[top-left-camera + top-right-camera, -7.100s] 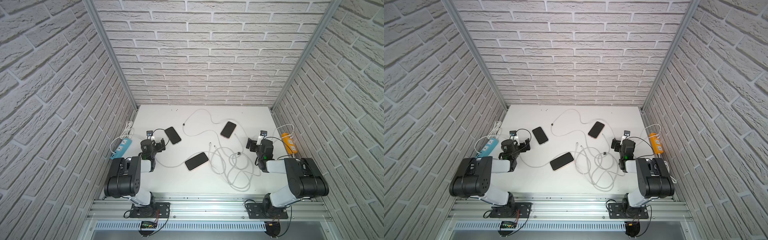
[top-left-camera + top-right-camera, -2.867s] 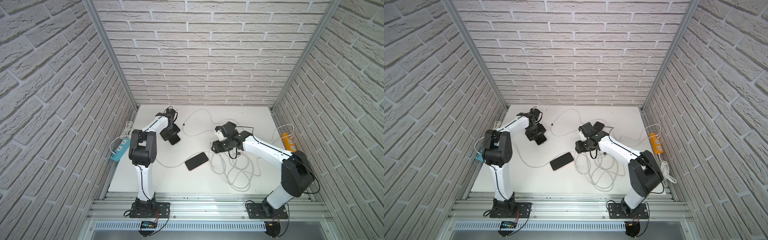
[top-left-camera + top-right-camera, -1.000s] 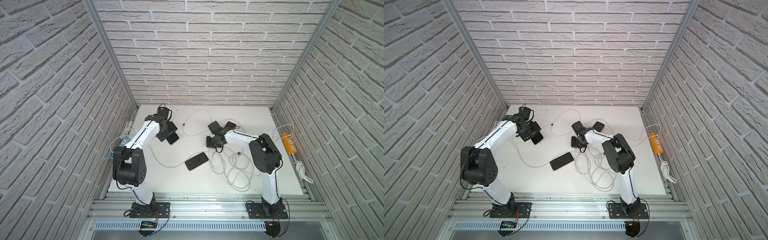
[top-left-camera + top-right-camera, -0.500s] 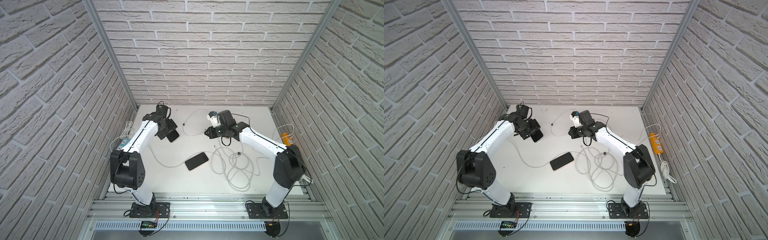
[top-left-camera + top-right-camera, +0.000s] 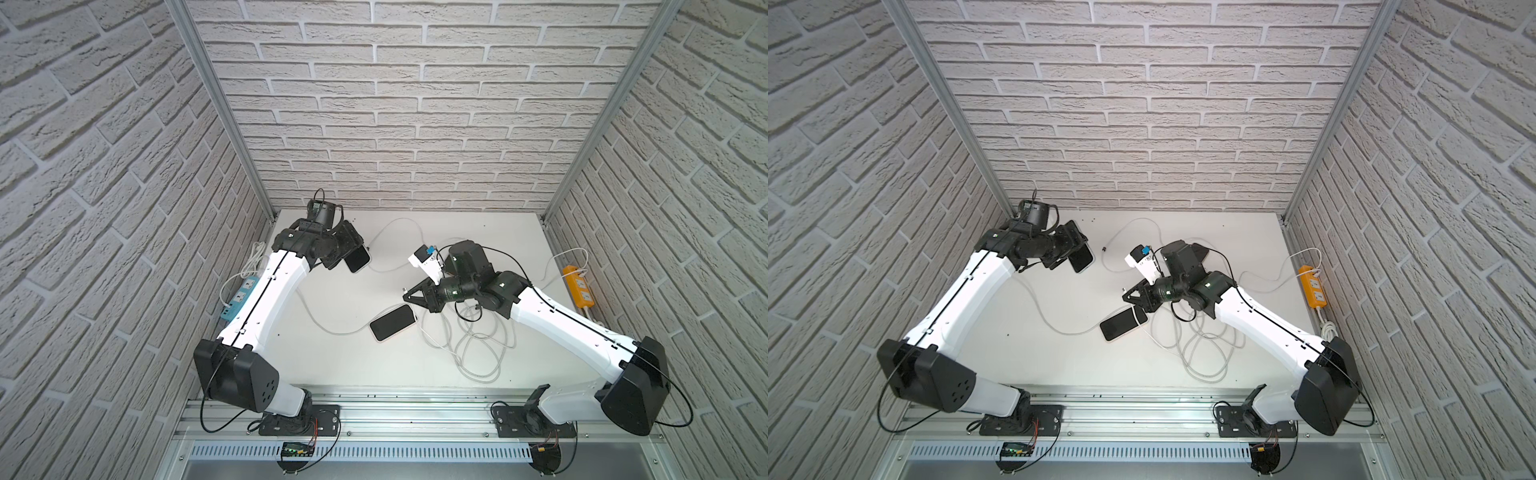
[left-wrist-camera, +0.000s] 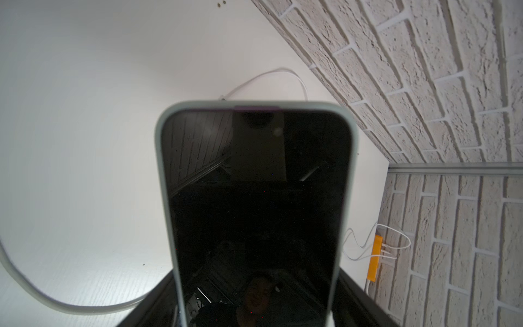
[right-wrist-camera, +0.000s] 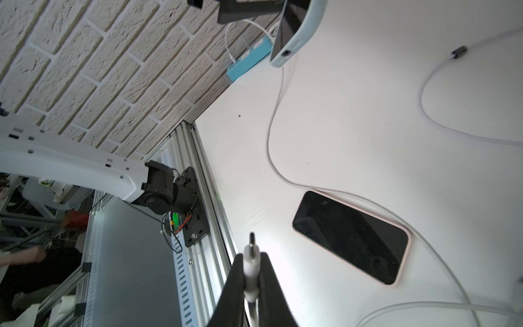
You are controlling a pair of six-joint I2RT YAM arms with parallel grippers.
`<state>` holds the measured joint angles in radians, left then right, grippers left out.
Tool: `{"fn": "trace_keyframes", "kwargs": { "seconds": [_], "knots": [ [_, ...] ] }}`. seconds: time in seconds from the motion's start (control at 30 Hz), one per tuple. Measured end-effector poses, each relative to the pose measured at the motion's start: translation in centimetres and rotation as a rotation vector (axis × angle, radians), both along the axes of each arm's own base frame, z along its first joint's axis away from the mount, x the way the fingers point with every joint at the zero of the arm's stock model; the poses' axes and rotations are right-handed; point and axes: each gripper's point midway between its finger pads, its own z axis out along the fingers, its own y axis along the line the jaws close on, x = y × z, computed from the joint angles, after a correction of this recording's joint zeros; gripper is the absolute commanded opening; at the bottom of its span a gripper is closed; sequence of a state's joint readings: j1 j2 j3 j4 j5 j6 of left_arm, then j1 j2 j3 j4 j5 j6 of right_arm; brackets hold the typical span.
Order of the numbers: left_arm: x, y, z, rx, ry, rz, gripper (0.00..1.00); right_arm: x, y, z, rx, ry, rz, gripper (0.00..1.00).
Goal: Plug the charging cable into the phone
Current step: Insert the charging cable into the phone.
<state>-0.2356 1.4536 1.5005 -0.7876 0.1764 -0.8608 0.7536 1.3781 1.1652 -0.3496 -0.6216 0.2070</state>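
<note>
White tabletop and brick walls enclose the scene. The phone, held clear of the surface, is clamped across its width in the left gripper, jaws wide. Ahead of it, well apart, the right gripper pinches tight the plug of the charging cable. A tilted plug could jam against the phone's edge, and slack cable below may snag the second phone.

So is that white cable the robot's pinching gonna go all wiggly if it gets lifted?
Probably floppy: the white cable lies in loose loops on the table, so it should sag and trail. Its plug looks stiff, poking straight out of the shut right gripper. It looks thin, so likely light and easy to drag.
</note>
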Motion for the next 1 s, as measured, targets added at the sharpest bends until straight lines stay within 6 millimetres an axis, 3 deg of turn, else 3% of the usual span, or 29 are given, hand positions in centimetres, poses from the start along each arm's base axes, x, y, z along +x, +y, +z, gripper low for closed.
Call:
{"fn": "trace_keyframes", "kwargs": {
  "seconds": [0.17, 0.3, 0.57, 1.0],
  "knots": [
    [-1.6, -2.3, 0.6, -0.023, -0.012, -0.048, 0.00, -2.2, 1.0, 0.0, -0.002, -0.003, 0.071, 0.03],
    [-2.6, -3.6, 0.8, -0.031, -0.015, -0.074, 0.00, -2.5, 1.6, -0.2, 0.003, 0.022, 0.077, 0.03],
    [-3.1, -4.7, 0.6, -0.036, -0.011, -0.083, 0.00, -0.6, 3.2, -1.9, -0.029, 0.099, 0.021, 0.03],
    [-4.0, -4.0, -0.9, -0.033, 0.016, -0.022, 0.00, 2.8, 6.1, -1.2, 0.021, 0.117, -0.057, 0.03]
  ]
}}
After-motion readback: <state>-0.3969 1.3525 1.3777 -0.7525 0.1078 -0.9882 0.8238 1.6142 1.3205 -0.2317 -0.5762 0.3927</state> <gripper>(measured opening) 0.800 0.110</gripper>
